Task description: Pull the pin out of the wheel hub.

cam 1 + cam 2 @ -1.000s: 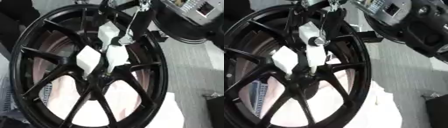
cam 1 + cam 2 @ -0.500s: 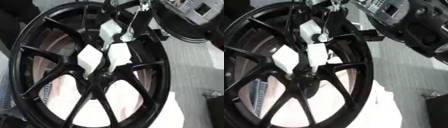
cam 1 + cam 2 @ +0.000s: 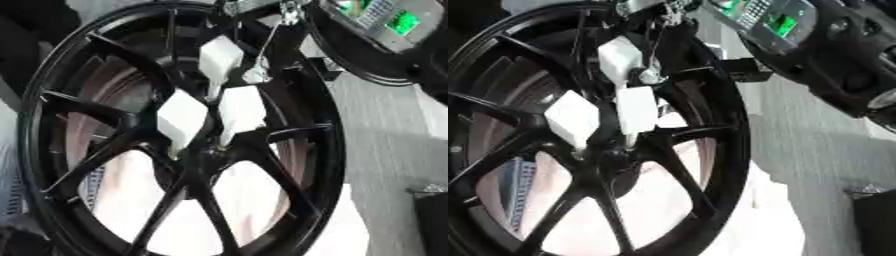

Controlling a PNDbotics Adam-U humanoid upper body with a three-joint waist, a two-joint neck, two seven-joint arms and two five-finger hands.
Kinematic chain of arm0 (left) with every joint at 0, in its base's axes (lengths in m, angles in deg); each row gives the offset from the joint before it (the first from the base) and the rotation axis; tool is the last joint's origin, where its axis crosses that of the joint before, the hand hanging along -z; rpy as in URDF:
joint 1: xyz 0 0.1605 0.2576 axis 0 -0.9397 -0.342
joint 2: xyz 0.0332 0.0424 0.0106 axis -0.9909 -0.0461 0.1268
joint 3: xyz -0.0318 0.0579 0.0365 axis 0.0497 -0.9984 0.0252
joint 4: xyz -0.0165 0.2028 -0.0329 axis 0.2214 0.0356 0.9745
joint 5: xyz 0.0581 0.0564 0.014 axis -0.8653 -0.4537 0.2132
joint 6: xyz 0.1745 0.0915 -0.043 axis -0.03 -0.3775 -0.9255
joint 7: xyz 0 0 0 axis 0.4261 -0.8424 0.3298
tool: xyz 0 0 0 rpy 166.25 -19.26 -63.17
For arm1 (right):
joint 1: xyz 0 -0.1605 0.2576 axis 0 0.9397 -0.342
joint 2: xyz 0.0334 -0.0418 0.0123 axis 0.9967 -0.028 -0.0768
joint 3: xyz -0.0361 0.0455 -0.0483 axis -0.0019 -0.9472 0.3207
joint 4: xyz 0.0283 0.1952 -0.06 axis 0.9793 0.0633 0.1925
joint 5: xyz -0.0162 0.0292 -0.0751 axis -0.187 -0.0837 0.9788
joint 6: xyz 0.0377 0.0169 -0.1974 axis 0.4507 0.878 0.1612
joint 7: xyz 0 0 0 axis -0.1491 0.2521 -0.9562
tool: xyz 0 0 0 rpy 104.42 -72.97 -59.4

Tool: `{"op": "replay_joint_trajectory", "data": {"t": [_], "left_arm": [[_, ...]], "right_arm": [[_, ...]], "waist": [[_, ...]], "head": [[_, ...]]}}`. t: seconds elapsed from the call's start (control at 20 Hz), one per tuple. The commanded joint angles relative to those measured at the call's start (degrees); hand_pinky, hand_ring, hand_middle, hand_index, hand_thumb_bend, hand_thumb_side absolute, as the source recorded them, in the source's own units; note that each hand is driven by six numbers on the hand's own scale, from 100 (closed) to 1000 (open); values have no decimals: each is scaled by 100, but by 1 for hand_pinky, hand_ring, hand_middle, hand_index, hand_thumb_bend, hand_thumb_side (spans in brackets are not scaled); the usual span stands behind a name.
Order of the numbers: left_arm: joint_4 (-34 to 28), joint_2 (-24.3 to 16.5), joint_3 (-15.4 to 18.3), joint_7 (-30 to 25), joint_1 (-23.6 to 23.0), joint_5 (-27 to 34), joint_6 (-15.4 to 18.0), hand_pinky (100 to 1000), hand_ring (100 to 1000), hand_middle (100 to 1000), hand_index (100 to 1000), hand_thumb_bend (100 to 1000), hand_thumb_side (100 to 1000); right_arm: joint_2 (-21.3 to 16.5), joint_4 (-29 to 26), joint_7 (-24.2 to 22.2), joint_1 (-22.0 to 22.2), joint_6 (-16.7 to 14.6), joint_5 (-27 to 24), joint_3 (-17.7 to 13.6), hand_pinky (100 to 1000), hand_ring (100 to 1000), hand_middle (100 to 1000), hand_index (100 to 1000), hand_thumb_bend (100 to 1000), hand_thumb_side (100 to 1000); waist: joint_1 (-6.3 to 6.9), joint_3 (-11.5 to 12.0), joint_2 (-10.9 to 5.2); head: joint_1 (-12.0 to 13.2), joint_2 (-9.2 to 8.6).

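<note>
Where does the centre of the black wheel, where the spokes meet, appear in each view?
Left eye view: the hub lies slightly left of centre, just below the white blocks.
Right eye view: the hub lies further left.
Shared landmark: the green-lit device, top right.

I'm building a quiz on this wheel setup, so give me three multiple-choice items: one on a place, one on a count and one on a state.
1. Where are the white blocky pieces?
A. Just above the hub, in front of the spokes
B. On the grey floor to the right
C. At the bottom of the rim

2. How many white blocky pieces show?
A. One
B. Three
C. Six

3. What state is the small panel at the upper right in?
A. Dark
B. Lit green
C. Covered with cloth

Answers:
1. A. The white blocky pieces cluster over the upper spokes of the black spoked metal wheel, close to its centre.
2. B. Three separate white blocks can be counted there.
3. B. The small panel shows bright green patches.
</note>
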Motion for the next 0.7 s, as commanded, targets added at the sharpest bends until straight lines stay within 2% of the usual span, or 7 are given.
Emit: {"op": "replay_joint_trajectory", "data": {"t": [0.05, 0.35, 0.7], "left_arm": [[-95, -78, 42, -5, 62, -1, 36, 715, 555, 577, 749, 144, 423], [-95, -77, 43, 0, 65, 7, 35, 715, 554, 577, 748, 143, 424], [-95, -79, 49, 6, 63, 5, 31, 715, 554, 577, 748, 142, 424]], "right_arm": [[-65, 23, 12, -79, -29, -42, -97, 915, 856, 746, 854, 192, 149], [-39, 59, 112, -78, 1, -102, -95, 902, 834, 672, 804, 126, 118], [-8, 63, 236, -105, 56, -162, -75, 895, 811, 580, 722, 100, 130]], "waist": [[55, 4, -93], [55, 7, -95], [53, 7, -104]], "head": [[2, -37], [5, -31], [6, -21]]}}
